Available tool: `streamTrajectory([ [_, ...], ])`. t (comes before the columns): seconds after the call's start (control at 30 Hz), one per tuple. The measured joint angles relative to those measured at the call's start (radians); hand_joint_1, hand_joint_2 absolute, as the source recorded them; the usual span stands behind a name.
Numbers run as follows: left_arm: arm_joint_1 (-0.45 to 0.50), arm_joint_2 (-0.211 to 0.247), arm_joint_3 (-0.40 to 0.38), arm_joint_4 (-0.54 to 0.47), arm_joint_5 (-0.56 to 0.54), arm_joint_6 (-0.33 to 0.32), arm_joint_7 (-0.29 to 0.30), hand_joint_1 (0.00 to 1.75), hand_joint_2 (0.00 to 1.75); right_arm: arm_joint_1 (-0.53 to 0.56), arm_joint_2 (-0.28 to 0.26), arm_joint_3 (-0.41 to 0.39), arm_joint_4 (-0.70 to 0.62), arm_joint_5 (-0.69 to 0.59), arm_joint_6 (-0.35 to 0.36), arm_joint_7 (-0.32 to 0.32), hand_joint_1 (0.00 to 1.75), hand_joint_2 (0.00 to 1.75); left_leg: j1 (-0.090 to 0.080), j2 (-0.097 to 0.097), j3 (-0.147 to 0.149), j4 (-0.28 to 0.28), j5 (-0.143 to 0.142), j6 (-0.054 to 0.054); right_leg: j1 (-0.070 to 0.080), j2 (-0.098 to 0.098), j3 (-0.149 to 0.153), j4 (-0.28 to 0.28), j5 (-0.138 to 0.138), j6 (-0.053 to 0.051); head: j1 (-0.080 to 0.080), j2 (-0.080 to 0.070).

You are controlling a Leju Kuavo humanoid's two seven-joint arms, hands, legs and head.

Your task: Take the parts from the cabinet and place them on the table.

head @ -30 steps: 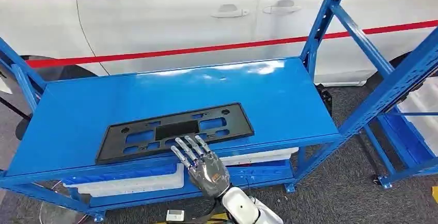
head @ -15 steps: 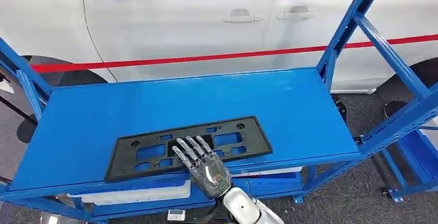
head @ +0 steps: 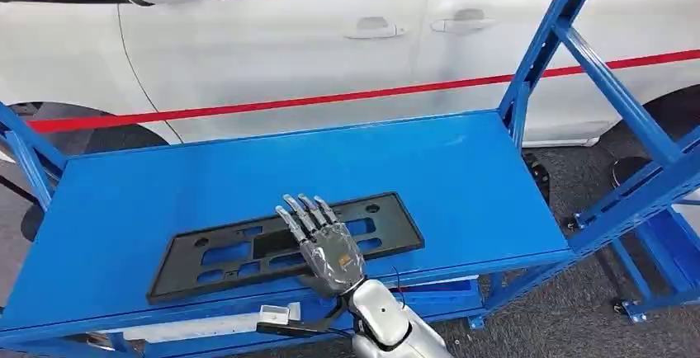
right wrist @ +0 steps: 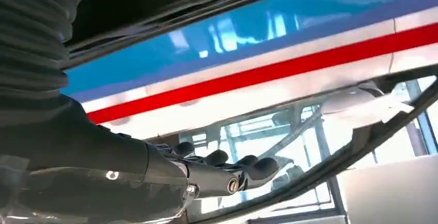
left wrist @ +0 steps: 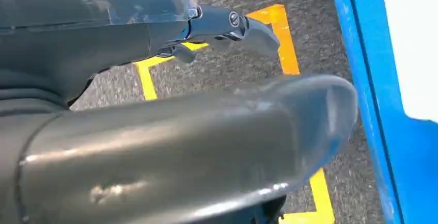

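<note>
This looks like a car workshop or assembly hall. A white car [head: 330, 44] with a red stripe stands just behind a blue steel rack [head: 462, 168], and yellow lines [left wrist: 281, 38] mark the grey carpet floor [head: 569, 317].

We see a black plastic license plate frame [head: 285, 245], a flat rectangle with cut-out slots and round holes, lying face-up on the blue shelf [head: 462, 176] near its front edge, slightly skewed, its left end nearest that edge.
</note>
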Motion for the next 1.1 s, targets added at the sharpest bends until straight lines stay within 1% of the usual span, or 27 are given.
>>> streamTrajectory([
  [0.03,-0.001,0.0,-0.001,0.0,0.0,-0.001,0.0,0.0,0.0,-0.001,0.003,-0.002,-0.005,-0.002,0.004,0.0,0.0,1.75,-0.001,-0.001,0.004,0.002,0.028,0.009,0.002,-0.001,-0.004,0.0,-0.003,0.007,0.003,0.0],
  [0.1,0.005,0.002,-0.002,0.0,-0.001,-0.001,0.001,0.0,0.0,-0.002,0.003,-0.004,-0.009,-0.002,0.006,-0.001,0.0,1.75,-0.001,-0.002,0.003,0.002,0.039,0.024,0.002,-0.001,0.001,-0.003,-0.001,0.018,0.003,0.0],
  [0.13,0.004,0.001,-0.002,0.0,-0.002,-0.003,0.001,0.0,0.0,-0.004,0.003,-0.005,-0.011,-0.001,0.009,-0.001,0.0,1.75,0.006,0.0,0.007,-0.007,0.047,0.033,0.001,-0.001,0.0,0.002,-0.009,0.024,0.002,0.0],
  [0.17,0.003,0.001,-0.003,0.0,-0.004,-0.003,0.0,0.0,0.0,-0.007,0.003,-0.006,-0.011,0.001,0.01,-0.001,0.0,1.75,0.006,0.0,0.008,-0.01,0.049,0.037,-0.002,-0.002,-0.01,0.027,-0.03,0.03,0.006,0.0],
  [0.2,0.001,0.001,-0.003,0.0,-0.006,-0.003,0.0,0.0,0.0,-0.01,0.003,-0.006,-0.011,0.002,0.01,-0.001,0.0,1.75,0.005,0.0,0.006,-0.01,0.049,0.042,-0.003,-0.003,-0.039,0.088,-0.068,0.035,0.01,0.0],
  [0.23,0.0,0.001,-0.004,0.0,-0.008,-0.003,0.0,0.0,0.0,-0.011,0.003,-0.006,-0.011,0.003,0.011,0.0,0.0,1.75,0.005,0.0,0.005,-0.009,0.049,0.043,-0.004,-0.003,-0.076,0.165,-0.106,0.039,0.01,0.0],
  [0.27,0.0,0.002,-0.004,0.0,-0.009,-0.003,0.0,0.0,0.0,-0.01,0.003,-0.007,-0.01,0.008,0.015,0.003,0.0,1.75,0.004,0.001,0.003,-0.009,0.049,0.045,-0.004,-0.003,-0.115,0.242,-0.137,0.042,0.01,0.0],
  [0.3,0.0,0.002,-0.004,0.0,-0.01,-0.003,0.0,0.0,0.0,-0.01,0.003,-0.008,-0.007,0.023,0.025,0.012,0.0,1.75,0.003,0.001,0.002,-0.009,0.048,0.045,-0.005,-0.003,-0.146,0.301,-0.15,0.044,0.01,0.0],
  [0.33,0.0,0.002,-0.004,0.0,-0.013,-0.003,0.0,0.0,0.0,-0.011,0.003,-0.008,-0.003,0.042,0.042,0.025,0.0,1.75,0.003,0.0,0.002,-0.008,0.048,0.045,-0.004,-0.003,-0.15,0.304,-0.137,0.043,0.01,0.0],
  [0.37,0.0,0.002,-0.005,0.0,-0.019,-0.003,0.001,0.0,0.0,-0.014,0.003,-0.008,0.003,0.067,0.067,0.042,0.0,1.75,0.002,-0.001,0.003,-0.008,0.048,0.045,-0.004,-0.003,-0.132,0.265,-0.105,0.041,0.01,0.0],
  [0.4,-0.001,0.002,-0.007,0.0,-0.023,-0.005,0.001,0.0,0.0,-0.021,0.003,-0.008,0.013,0.095,0.099,0.059,0.0,1.75,0.002,-0.002,0.005,-0.008,0.048,0.044,-0.004,-0.003,-0.098,0.197,-0.064,0.037,0.01,0.0],
  [0.53,-0.001,0.002,-0.007,0.0,-0.023,-0.005,0.001,0.0,0.0,-0.021,0.003,-0.008,0.013,0.095,0.099,0.059,0.0,1.75,0.002,-0.002,0.005,-0.008,0.048,0.044,-0.004,-0.003,-0.098,0.197,-0.064,0.037,0.01,0.0],
  [0.6,-0.002,0.002,-0.008,0.0,-0.025,-0.006,0.002,0.0,0.0,-0.025,0.003,-0.008,0.017,0.103,0.11,0.064,0.0,1.75,0.002,-0.002,0.006,-0.008,0.048,0.044,-0.004,-0.003,-0.084,0.168,-0.05,0.035,0.01,0.0],
  [0.63,-0.007,0.0,-0.015,0.0,-0.032,-0.01,0.004,0.0,0.0,-0.051,0.003,-0.007,0.041,0.143,0.173,0.081,0.0,1.75,0.001,-0.003,0.008,-0.008,0.046,0.04,0.0,-0.004,-0.003,0.005,0.001,0.019,0.01,0.0],
  [0.67,-0.009,-0.001,-0.018,0.0,-0.034,-0.012,0.006,0.0,0.0,-0.06,0.004,-0.007,0.05,0.148,0.186,0.085,0.0,1.75,-0.006,-0.004,0.005,-0.004,0.043,0.035,0.007,-0.005,0.001,-0.005,-0.007,0.018,0.01,0.0],
  [0.7,-0.015,-0.001,-0.028,0.0,-0.037,-0.016,0.01,0.0,0.0,-0.081,0.005,-0.007,0.081,0.159,0.21,0.091,0.0,1.75,-0.006,-0.003,0.01,-0.015,0.046,0.011,0.006,-0.002,-0.001,-0.011,0.0,0.003,0.01,0.0],
  [0.73,-0.018,0.0,-0.03,0.0,-0.04,-0.018,0.01,0.0,0.0,-0.1,0.01,-0.005,0.098,0.167,0.253,0.091,0.0,1.75,-0.003,-0.002,-0.019,0.059,-0.009,0.004,-0.004,-0.007,0.01,-0.027,0.009,-0.014,0.005,0.0],
  [0.8,-0.02,0.0,-0.032,0.0,-0.043,-0.022,0.011,0.0,0.0,-0.121,0.01,0.002,0.119,0.179,0.302,0.091,0.0,1.75,-0.002,-0.002,-0.095,0.22,-0.085,-0.002,-0.002,-0.007,0.009,-0.026,0.008,-0.016,0.006,0.0],
  [0.83,-0.02,0.0,-0.033,0.0,-0.044,-0.022,0.013,0.0,0.0,-0.131,0.01,0.005,0.129,0.179,0.315,0.091,0.0,1.75,-0.002,-0.002,-0.121,0.273,-0.101,-0.004,-0.001,-0.007,0.009,-0.025,0.008,-0.016,0.006,0.0],
  [0.87,-0.02,0.0,-0.034,0.0,-0.044,-0.022,0.015,0.0,0.0,-0.145,0.01,0.008,0.143,0.179,0.328,0.088,0.09,1.75,-0.002,-0.002,-0.134,0.3,-0.099,-0.005,0.0,-0.006,0.01,-0.024,0.007,-0.017,0.005,0.0],
  [0.9,-0.02,0.0,-0.035,0.0,-0.045,-0.023,0.016,0.0,0.0,-0.159,0.01,0.011,0.156,0.177,0.343,0.088,1.75,1.75,-0.002,-0.002,-0.122,0.271,-0.071,-0.004,0.0,-0.005,0.011,-0.023,0.006,-0.016,0.006,0.0],
  [0.93,-0.021,0.0,-0.037,0.0,-0.045,-0.024,0.016,0.0,0.0,-0.17,0.011,0.013,0.169,0.172,0.354,0.088,1.75,1.75,-0.002,-0.002,-0.09,0.205,-0.03,-0.002,-0.001,-0.004,0.014,-0.022,0.005,-0.015,0.005,0.0],
  [0.97,-0.023,0.0,-0.038,0.0,-0.047,-0.024,0.016,0.0,0.0,-0.178,0.013,0.013,0.182,0.165,0.358,0.088,1.75,1.75,-0.002,-0.001,-0.038,0.102,0.02,0.002,-0.001,-0.003,0.017,-0.02,0.002,-0.012,0.006,0.0],
  [1.0,-0.025,0.0,-0.039,0.0,-0.048,-0.024,0.016,0.0,0.0,-0.184,0.016,0.013,0.196,0.156,0.36,0.09,1.75,1.75,-0.002,0.0,0.007,0.015,0.049,0.007,0.0,-0.003,0.019,-0.018,0.0,-0.009,0.005,0.0],
  [1.03,-0.027,0.0,-0.041,0.0,-0.048,-0.025,0.018,0.0,0.0,-0.189,0.019,0.013,0.209,0.151,0.361,0.093,1.75,1.75,-0.005,0.001,0.018,-0.012,0.036,0.012,0.006,-0.003,0.018,-0.013,-0.003,-0.004,0.006,0.0],
  [1.07,-0.03,0.0,-0.043,0.0,-0.048,-0.025,0.018,0.0,0.0,-0.197,0.021,0.013,0.223,0.142,0.362,0.097,1.75,1.75,-0.008,0.0,0.018,-0.014,0.041,0.018,0.007,-0.001,0.017,-0.013,-0.004,0.003,0.008,0.0],
  [1.1,-0.03,0.0,-0.045,0.0,-0.048,-0.025,0.019,0.0,0.0,-0.201,0.023,0.012,0.235,0.135,0.362,0.1,1.75,1.75,-0.009,0.0,0.019,-0.014,0.041,0.02,0.006,-0.001,0.017,-0.014,-0.003,0.007,0.008,0.0],
])
